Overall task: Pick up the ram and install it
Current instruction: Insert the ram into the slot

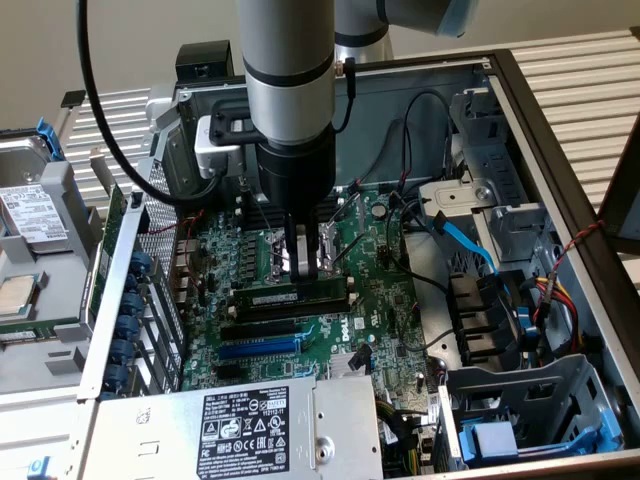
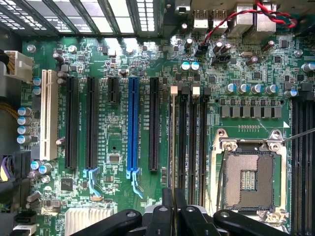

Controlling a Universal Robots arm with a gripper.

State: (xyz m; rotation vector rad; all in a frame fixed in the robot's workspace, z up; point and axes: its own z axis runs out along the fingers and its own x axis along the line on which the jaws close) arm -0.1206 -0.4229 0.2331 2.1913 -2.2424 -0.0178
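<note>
The ram is a thin dark green strip with a small white label. It stands on edge along the long black memory slots, beside the processor socket. My gripper comes straight down on the strip's middle and is shut on its top edge. In the wrist view the ram shows edge-on as a thin line running out from between the fingertips of the gripper, lined up over the slot nearest the black expansion slots. Whether it is pressed fully into the slot I cannot tell.
The motherboard lies inside an open computer case. A blue expansion slot and black slots sit beside the ram. The power supply is in front, the drive cage and blue and black cables are on the exterior view's right.
</note>
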